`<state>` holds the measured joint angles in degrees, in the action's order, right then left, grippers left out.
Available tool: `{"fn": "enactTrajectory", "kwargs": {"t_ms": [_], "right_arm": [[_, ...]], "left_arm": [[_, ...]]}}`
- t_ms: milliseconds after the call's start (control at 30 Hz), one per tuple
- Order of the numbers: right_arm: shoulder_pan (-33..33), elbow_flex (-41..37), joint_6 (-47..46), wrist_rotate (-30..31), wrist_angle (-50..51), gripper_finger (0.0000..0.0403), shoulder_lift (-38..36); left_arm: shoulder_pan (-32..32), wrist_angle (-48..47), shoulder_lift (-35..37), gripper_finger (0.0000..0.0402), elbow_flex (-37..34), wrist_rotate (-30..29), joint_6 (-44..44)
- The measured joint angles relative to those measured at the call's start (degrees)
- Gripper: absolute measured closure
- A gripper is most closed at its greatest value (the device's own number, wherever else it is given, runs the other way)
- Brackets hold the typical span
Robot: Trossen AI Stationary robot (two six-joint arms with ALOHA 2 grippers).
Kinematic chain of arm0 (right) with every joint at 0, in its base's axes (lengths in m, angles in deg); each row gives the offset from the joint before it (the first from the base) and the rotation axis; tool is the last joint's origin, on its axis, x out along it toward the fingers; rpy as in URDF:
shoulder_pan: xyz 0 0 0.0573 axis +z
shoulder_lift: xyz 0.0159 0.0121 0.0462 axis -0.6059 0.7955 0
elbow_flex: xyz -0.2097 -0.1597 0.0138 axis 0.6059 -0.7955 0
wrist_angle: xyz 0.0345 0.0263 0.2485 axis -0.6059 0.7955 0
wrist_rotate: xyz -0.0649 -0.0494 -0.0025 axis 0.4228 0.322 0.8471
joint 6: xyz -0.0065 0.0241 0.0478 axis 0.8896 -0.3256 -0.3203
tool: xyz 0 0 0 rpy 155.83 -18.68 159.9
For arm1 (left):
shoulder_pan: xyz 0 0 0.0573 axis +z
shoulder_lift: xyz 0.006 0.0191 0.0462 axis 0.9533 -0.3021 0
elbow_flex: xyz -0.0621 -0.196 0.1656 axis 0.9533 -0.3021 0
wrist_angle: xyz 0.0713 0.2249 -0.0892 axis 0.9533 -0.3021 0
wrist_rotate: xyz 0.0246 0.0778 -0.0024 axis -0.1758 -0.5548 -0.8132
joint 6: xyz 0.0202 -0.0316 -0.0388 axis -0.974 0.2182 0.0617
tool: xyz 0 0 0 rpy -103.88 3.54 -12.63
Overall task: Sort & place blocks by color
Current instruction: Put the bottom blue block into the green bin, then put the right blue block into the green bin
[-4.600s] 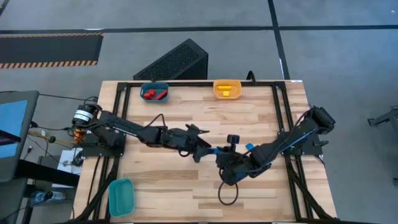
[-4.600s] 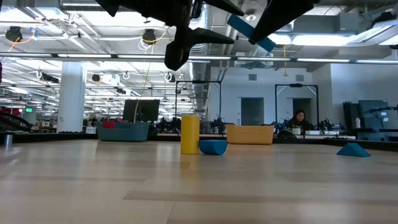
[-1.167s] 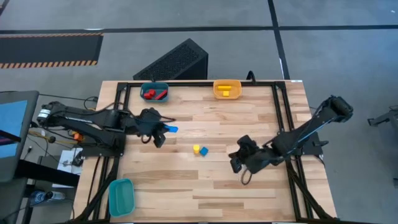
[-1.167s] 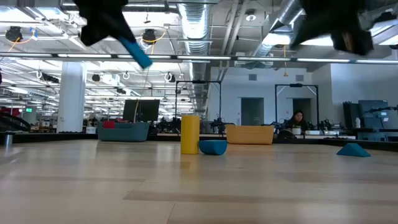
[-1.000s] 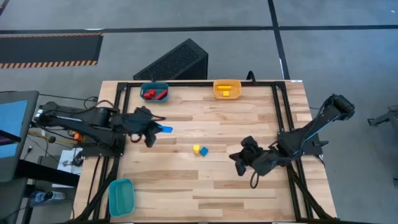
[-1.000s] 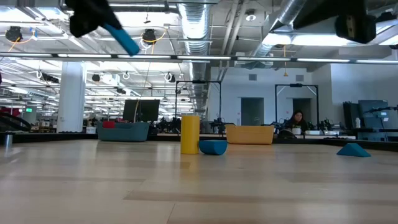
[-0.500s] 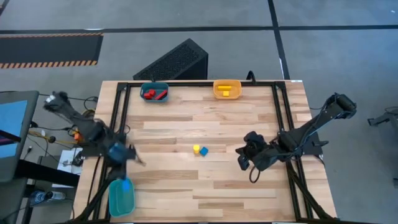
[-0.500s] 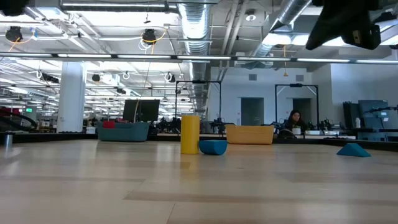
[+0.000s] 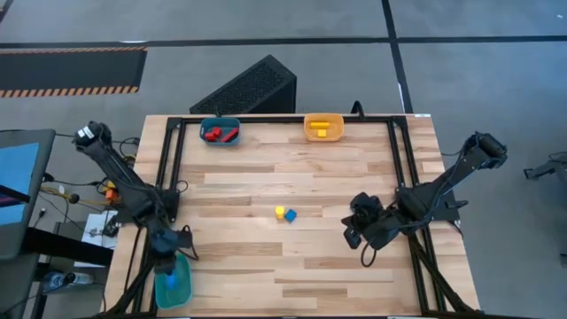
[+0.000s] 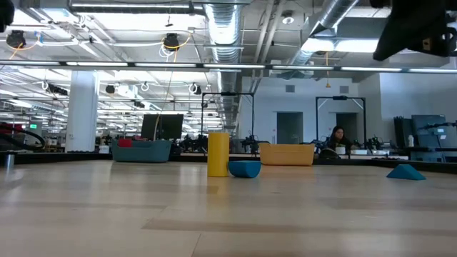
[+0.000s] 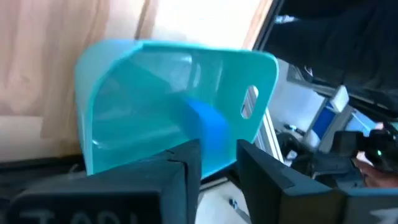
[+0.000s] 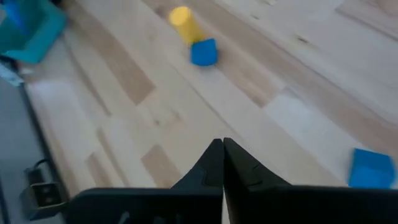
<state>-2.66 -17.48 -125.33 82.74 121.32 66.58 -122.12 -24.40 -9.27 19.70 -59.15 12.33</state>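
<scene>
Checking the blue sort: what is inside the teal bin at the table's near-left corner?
One blue block shows inside the teal bin, just beyond the left gripper, whose fingers stand slightly apart. The gripper hangs over the bin's far end, so the near floor can be seen.

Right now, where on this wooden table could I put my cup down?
Bare wood lies between the dark-blue bin and the yellow block, and along the near edge right of the teal bin. The right gripper crowds the right.

No readable text, labels or numbers anywhere.
</scene>
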Motion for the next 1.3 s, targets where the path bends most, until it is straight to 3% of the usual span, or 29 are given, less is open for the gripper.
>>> {"fn": "enactTrajectory", "kwargs": {"t_ms": [333, 533, 667, 867, 1300], "right_arm": [[-3.49, -0.04, -7.94, -7.02, 22.91, 0.0273, 0.02], [-11.79, -7.24, 1.51, -14.45, 19.13, 0.0179, -0.8], [-18.52, -12.75, 9.89, -19.25, 9.94, 0.0149, -0.69], [-24.99, -16.14, 15.43, -23.94, 3.63, 0.0152, -0.48], [-26.96, -16.87, 13.8, -25.47, 1.84, 0.0177, 0.17]], "left_arm": [[2.05, -0.7, -2.12, 0.0211, 1.72, 0.04, 0.94], [2.82, -1.12, -2.15, 0.0188, 7.08, -4.34, 2.53], [2.87, -5.59, -2.15, 0.0196, 11.9, -11.84, 2.54], [2.89, -9.59, -2.13, 0.021, 17.97, -27.49, -2.25], [3.03, -6.84, -2.16, 0.0213, 19.74, -59.71, -13.59]]}}
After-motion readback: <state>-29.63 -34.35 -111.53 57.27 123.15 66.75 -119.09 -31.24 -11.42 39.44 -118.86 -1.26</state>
